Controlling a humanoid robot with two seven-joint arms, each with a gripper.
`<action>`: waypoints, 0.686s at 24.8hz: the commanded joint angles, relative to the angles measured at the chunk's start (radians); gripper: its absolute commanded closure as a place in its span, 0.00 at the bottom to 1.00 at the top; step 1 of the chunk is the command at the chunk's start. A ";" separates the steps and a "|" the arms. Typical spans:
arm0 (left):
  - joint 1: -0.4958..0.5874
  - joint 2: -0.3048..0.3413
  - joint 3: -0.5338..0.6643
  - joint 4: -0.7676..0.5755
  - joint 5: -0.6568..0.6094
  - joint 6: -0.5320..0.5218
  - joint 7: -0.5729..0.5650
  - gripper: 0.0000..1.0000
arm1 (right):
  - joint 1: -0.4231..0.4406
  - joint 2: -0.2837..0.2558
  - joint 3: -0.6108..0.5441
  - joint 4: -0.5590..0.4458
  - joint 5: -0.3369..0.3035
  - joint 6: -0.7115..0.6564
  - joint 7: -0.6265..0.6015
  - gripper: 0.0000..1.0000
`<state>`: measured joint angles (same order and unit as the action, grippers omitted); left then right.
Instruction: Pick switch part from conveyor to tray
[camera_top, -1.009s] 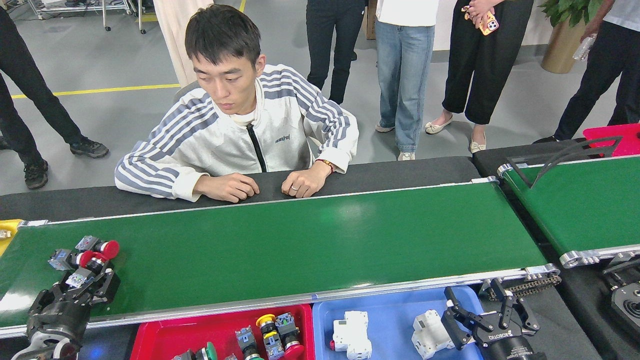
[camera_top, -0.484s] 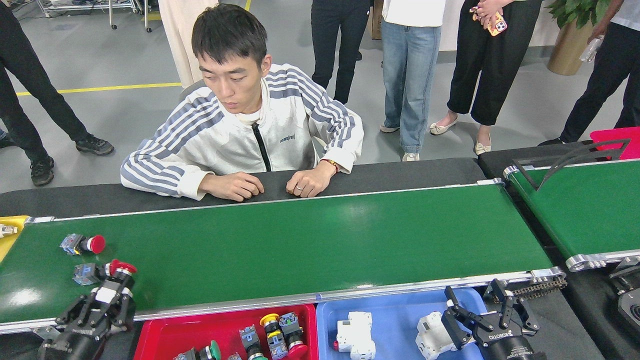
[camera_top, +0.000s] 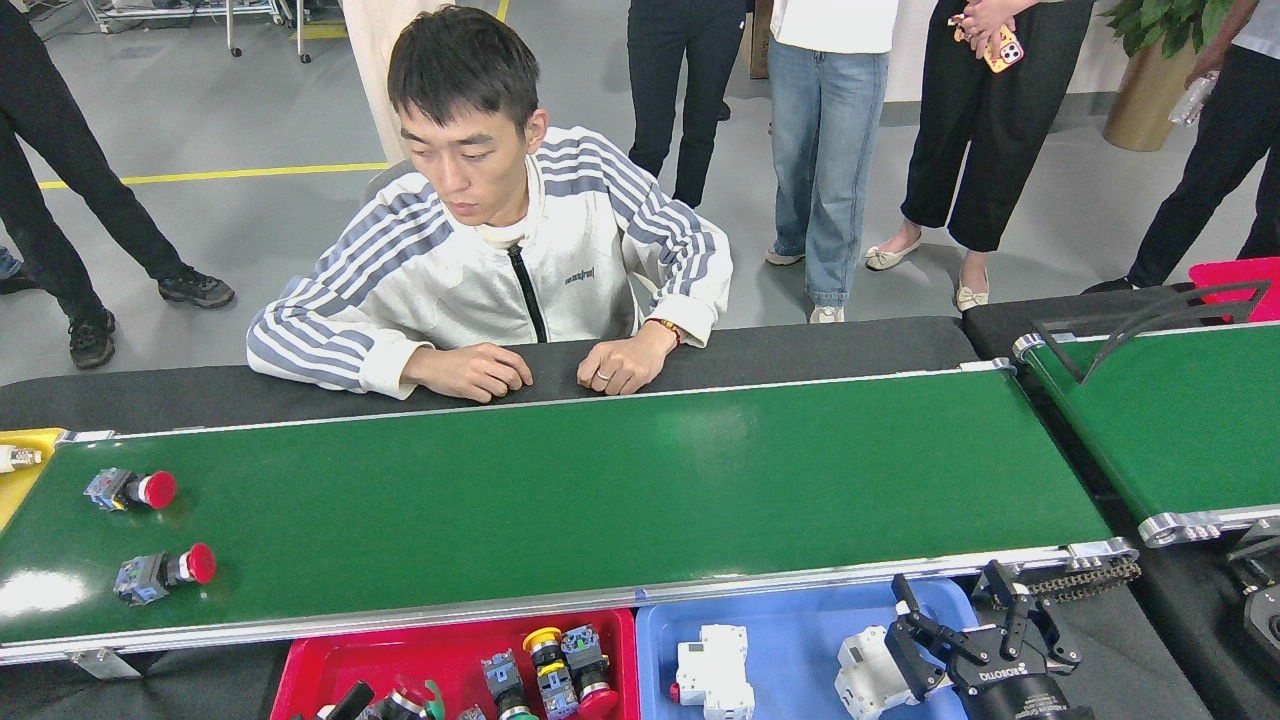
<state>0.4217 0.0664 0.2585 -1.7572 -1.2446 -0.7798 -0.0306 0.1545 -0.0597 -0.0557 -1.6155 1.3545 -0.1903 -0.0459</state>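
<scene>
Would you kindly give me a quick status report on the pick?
Right hand open over blue tray. Left hand barely visible. Two red switches loose on conveyor. Belt path unobstructed.

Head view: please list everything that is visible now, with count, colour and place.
Long flat conveyor: 1, green belt with silver rails, across the middle.
Red-capped push-button switch parts: 2, on the belt's left end, lying apart.
Red plastic tray: 1, below the belt, holding several switch parts.
Blue plastic tray: 1, right of the red one, holding two white breaker blocks.
Yellow tray: 1, at the left edge.
Second green belt: 1, at right, bearing a black bracket.
Seated person in striped jacket: 1, behind the belt; others stand behind.
Right gripper: black, open, over the blue tray.
Left gripper: barely visible at the bottom edge.
</scene>
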 joint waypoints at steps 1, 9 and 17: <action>0.000 -0.008 0.021 -0.015 0.002 -0.006 0.000 0.00 | -0.009 -0.003 -0.006 -0.009 -0.003 0.005 -0.002 0.00; -0.072 0.007 0.156 0.010 -0.093 0.593 0.001 0.01 | -0.007 -0.003 -0.006 -0.009 -0.003 0.002 -0.002 0.00; -0.259 0.144 0.186 0.254 -0.102 0.608 0.001 0.01 | -0.009 -0.003 -0.006 -0.009 -0.005 0.000 -0.002 0.00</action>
<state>0.1847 0.1867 0.4401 -1.5240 -1.3431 -0.1836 -0.0350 0.1551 -0.0597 -0.0566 -1.6154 1.3536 -0.1869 -0.0457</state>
